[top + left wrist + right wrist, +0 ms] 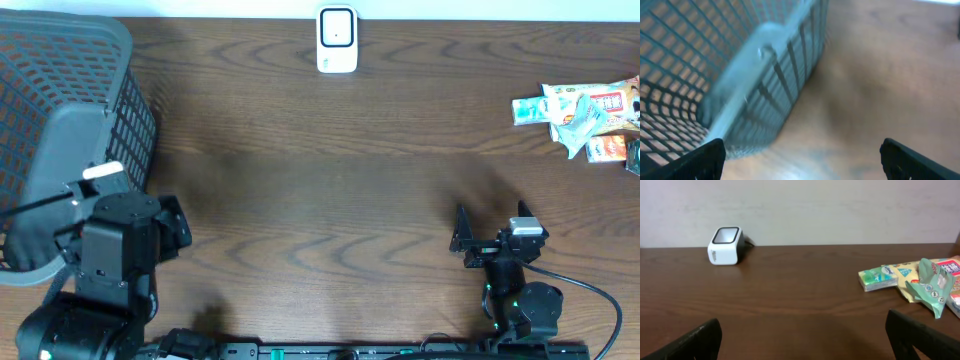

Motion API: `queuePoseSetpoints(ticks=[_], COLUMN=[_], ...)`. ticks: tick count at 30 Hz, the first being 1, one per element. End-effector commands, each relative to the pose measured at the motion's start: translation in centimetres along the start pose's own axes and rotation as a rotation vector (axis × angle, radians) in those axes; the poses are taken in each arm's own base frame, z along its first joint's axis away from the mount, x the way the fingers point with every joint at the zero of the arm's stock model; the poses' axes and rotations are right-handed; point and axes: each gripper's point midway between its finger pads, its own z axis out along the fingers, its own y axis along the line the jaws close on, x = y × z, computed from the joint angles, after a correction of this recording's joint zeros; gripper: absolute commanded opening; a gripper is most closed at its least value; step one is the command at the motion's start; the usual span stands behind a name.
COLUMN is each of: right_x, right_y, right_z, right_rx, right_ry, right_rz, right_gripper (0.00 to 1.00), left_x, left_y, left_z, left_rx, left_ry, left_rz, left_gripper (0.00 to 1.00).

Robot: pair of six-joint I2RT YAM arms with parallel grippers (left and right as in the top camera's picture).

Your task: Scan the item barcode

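A pile of packaged items (pixel 585 120) lies at the table's far right, with a small green-and-white box (pixel 879 277) and a crumpled green packet (pixel 931 287) among them. The white barcode scanner (pixel 337 40) stands at the back middle, seen to the left in the right wrist view (pixel 725 245). My right gripper (pixel 490 228) hovers near the front right, open and empty (pixel 802 332), well short of the pile. My left gripper (pixel 172 225) is at the front left beside the basket, open with nothing between its fingers (pixel 802 157).
A grey mesh basket (pixel 60 130) fills the left side of the table, close to my left gripper (pixel 740 75). Bare dark wood table (pixel 330 180) stretches between the basket, the scanner and the pile. A pale wall (pixel 840 210) runs behind the table.
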Motion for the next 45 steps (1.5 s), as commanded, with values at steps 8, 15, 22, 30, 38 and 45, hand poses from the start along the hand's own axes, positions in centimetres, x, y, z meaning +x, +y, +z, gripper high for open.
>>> queuePoseSetpoints(ticks=[8, 15, 22, 30, 38, 45], right_x=[0.0, 0.0, 0.0, 0.0, 0.0, 0.0], right_y=[0.1, 0.1, 0.1, 0.1, 0.1, 0.1], right_z=[0.0, 0.0, 0.0, 0.0, 0.0, 0.0], right_rx=[-0.003, -0.003, -0.003, -0.003, -0.003, -0.003], right_ry=[-0.001, -0.001, -0.001, -0.001, -0.001, -0.001], right_rz=[-0.004, -0.004, -0.004, -0.004, -0.004, -0.004], right_gripper=[0.99, 0.99, 0.99, 0.99, 0.99, 0.99], left_x=[4.9, 4.4, 2.7, 3.1, 4.4, 4.3], left_y=[-4.6, -9.0, -10.4, -11.4, -10.2, -8.8], left_z=[2.0, 2.4, 3.3, 4.3, 5.8, 6.0], left_rx=[0.282, 0.522, 0.575, 0.640, 0.590, 0.534], left_ry=[-0.003, -0.291, -0.535, -0.720, -0.768, -0.820], left_rz=[0.153, 0.234, 0.159, 0.169, 0.140, 0.111], left_gripper=[0.98, 0.97, 0.98, 0.98, 0.98, 0.98])
